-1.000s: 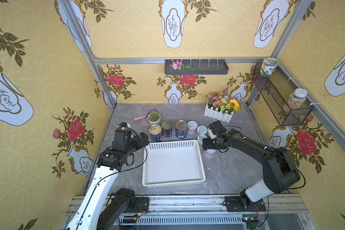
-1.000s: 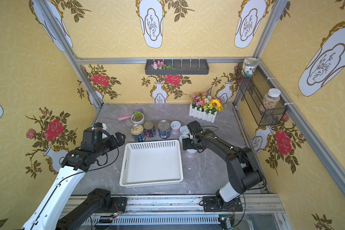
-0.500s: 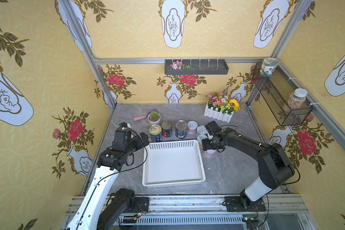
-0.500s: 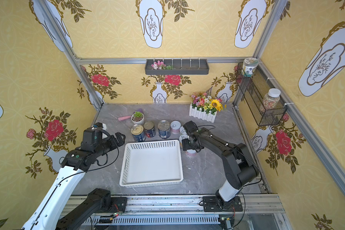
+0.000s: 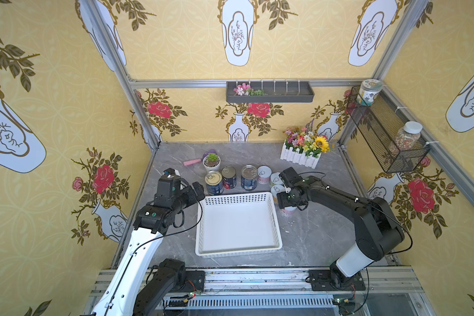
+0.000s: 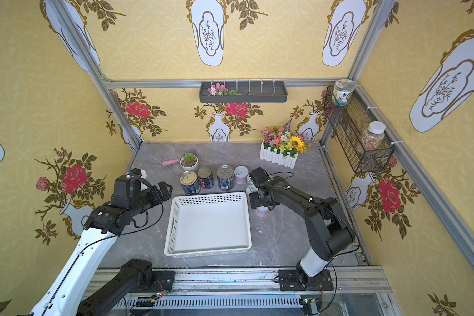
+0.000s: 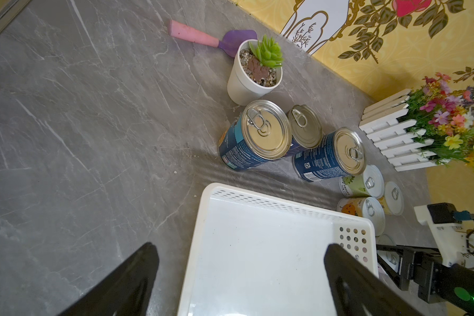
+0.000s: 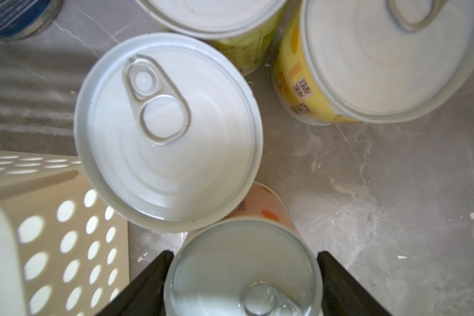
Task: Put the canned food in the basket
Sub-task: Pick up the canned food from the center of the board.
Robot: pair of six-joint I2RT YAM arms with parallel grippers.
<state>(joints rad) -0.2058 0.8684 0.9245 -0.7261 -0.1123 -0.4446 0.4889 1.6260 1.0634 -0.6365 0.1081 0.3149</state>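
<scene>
White-lidded can (image 8: 241, 276) sits gripped in the right claw (image 8: 245, 255); left claw (image 7: 241, 246) gapes wide, empty.

black arms (image 5: 340, 198) with white lower links and looping cables

Right gripper (image 6: 258, 203) on can (image 6: 263, 212) beside basket (image 6: 173, 219)

My left arm (image 5: 140, 246) bends forward, and my left gripper (image 5: 199, 191) hangs in the air with its jaws wide apart and nothing in them. My right arm (image 5: 337, 198) stretches low toward the middle, wrist pointing down, and my right gripper (image 8: 244, 255) squeezes a small can (image 8: 241, 276) from both sides
</scene>
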